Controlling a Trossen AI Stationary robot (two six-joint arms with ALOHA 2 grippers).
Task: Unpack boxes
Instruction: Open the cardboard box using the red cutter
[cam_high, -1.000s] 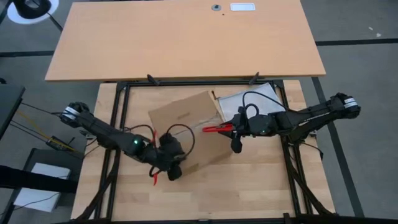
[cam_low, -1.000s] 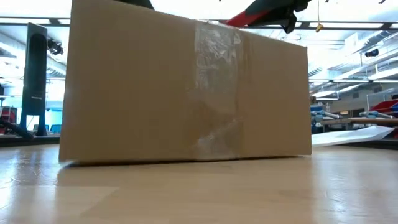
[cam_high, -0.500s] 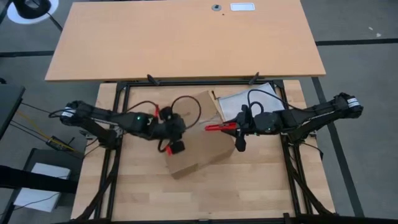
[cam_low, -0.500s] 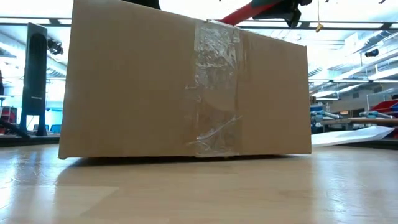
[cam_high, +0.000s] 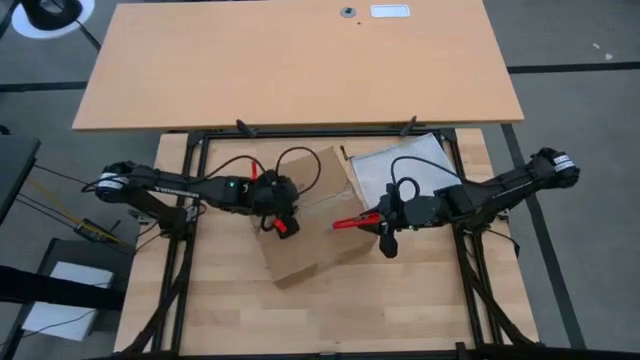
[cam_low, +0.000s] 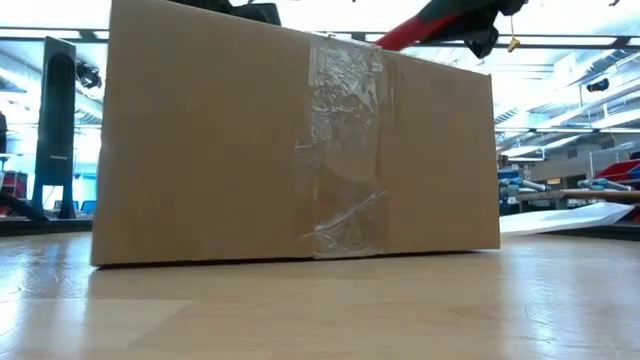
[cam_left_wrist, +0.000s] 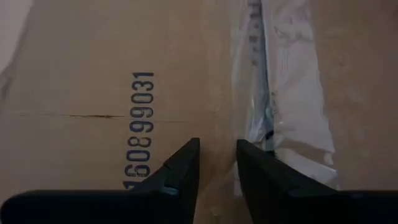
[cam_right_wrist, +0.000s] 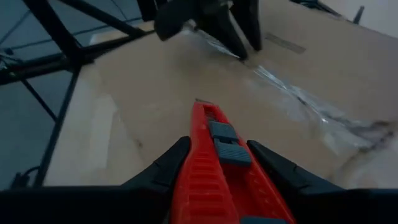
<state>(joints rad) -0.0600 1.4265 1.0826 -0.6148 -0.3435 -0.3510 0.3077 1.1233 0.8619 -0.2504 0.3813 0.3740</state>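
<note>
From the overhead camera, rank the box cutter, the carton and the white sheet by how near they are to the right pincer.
1. Box cutter: held in the right pincer, blade end toward the carton.
2. Carton: just past the cutter, mid-table.
3. White sheet: toward the table's far side, behind the right arm.

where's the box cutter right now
In the high view the red box cutter is held in the right gripper, over the carton's right edge.

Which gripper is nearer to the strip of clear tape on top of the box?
Left. The left gripper is directly over the tape; the right gripper is at the box's right edge.
</note>
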